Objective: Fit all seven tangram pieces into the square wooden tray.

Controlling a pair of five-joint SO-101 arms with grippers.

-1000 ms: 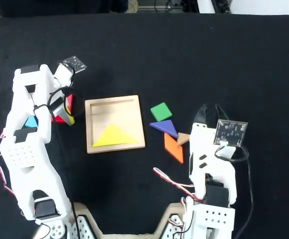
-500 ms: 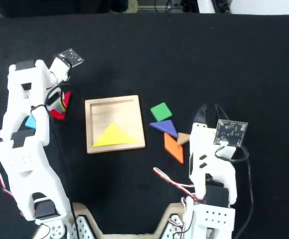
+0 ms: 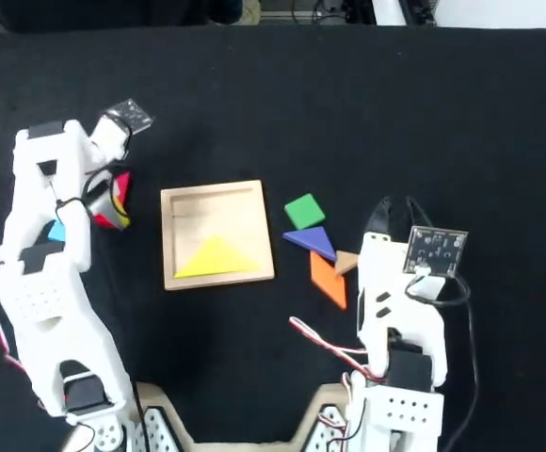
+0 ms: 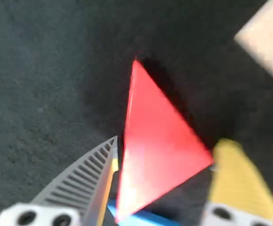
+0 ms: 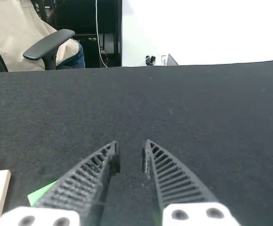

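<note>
The left gripper (image 4: 169, 150) is open around a red triangle (image 4: 150, 136) beside the tray (image 3: 169, 235), which holds a yellow triangle (image 3: 215, 256). A blue piece (image 3: 56, 231) is partly hidden under that arm. The right gripper (image 5: 129, 155), slightly parted and empty, sits near the green square (image 3: 304, 211), purple triangle (image 3: 313, 241) and orange piece (image 3: 329, 279).

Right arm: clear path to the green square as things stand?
Probably yes. The right gripper is open and empty, level with the green square, with only bare black cloth between them. The purple triangle lies just beside the square, so it might get nudged.
</note>
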